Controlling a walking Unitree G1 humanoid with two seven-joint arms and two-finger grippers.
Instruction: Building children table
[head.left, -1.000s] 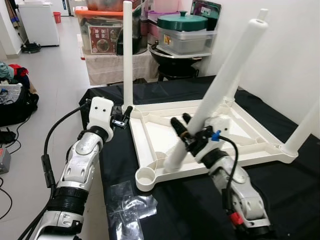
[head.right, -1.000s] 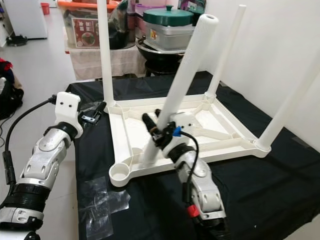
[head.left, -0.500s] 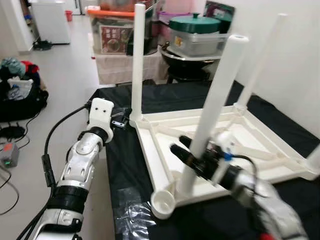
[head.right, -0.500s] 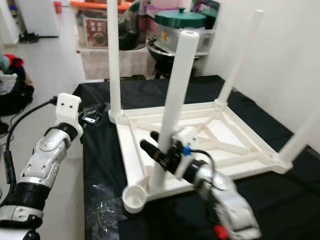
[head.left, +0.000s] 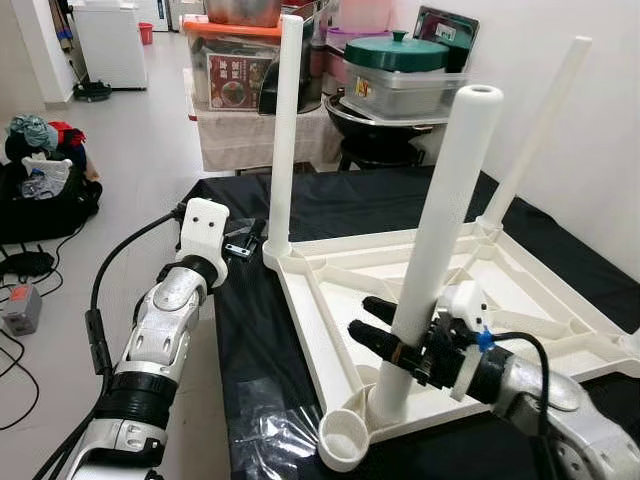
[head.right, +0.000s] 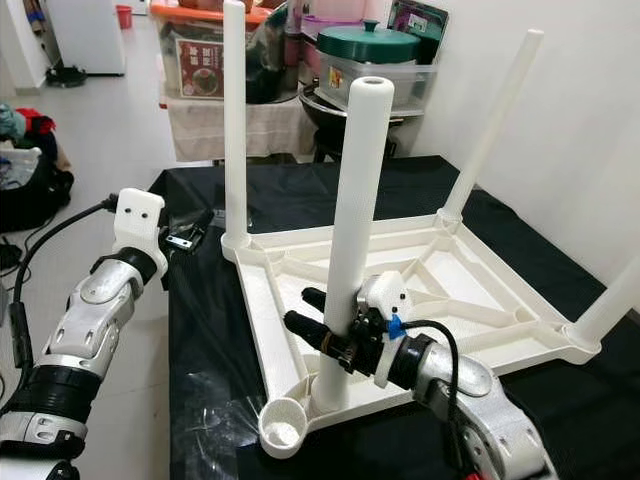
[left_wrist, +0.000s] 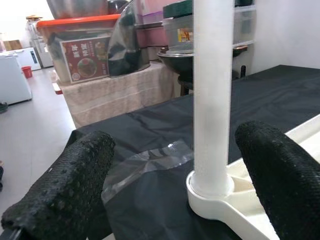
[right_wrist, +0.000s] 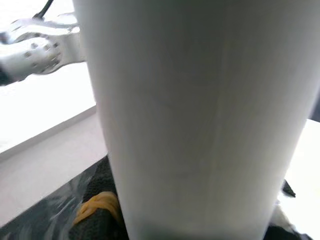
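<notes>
The white table top (head.left: 330, 300) lies upside down on a black-covered table. Upright legs stand in its far left corner (head.left: 283, 130) and far right corner (head.left: 540, 130); a third leg (head.right: 615, 310) shows at the near right. My right gripper (head.left: 385, 335) is shut on a loose white leg (head.left: 440, 250), held upright with its foot on the frame just behind the empty corner socket (head.left: 345, 440). In the right wrist view this leg (right_wrist: 200, 115) sits close up. My left gripper (head.left: 245, 240) is open beside the far left leg (left_wrist: 212, 90), with one black finger (left_wrist: 65, 195) on each side.
Crumpled clear plastic (head.left: 270, 435) lies on the cloth near the table's front left edge. Storage boxes and a green-lidded pot (head.left: 390, 60) stand behind the table. A white wall runs along the right. Bags and cables (head.left: 40, 190) lie on the floor at left.
My right gripper has swung the held leg from a tilt to upright, its foot close to the empty socket. The camera has shifted. The left arm has stayed where it was.
</notes>
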